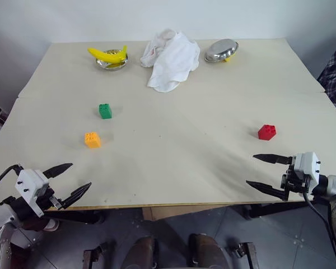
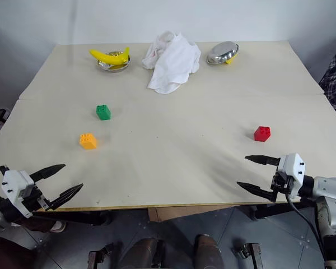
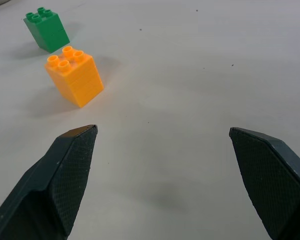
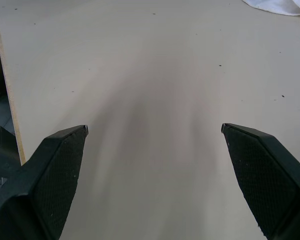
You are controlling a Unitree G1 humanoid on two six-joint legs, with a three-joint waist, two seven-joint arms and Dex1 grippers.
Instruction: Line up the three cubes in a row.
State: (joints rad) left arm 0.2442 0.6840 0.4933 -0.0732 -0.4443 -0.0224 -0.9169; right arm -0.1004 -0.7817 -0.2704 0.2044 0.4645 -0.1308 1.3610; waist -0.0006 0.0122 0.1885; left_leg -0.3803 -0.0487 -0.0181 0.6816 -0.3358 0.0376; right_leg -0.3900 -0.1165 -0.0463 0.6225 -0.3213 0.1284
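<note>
Three studded cubes lie apart on the cream table [image 1: 173,162]. The green cube [image 1: 105,111] sits left of centre, and the orange cube [image 1: 92,139] lies a little nearer and further left. On the right side stands the red cube [image 1: 266,132]. My left gripper [image 1: 77,178] hovers open at the front left edge, nearer than the orange cube [image 3: 74,75] and green cube [image 3: 46,30]. Open too is my right gripper [image 1: 251,170], at the front right, just nearer than the red cube. Nothing is between either pair of fingers.
At the back of the table are a metal bowl [image 1: 103,63] holding a banana [image 1: 107,55], a crumpled white cloth [image 1: 171,59], and a second metal bowl [image 1: 222,50] tipped on something yellow. The table's front edge [image 1: 173,206] runs just below both grippers.
</note>
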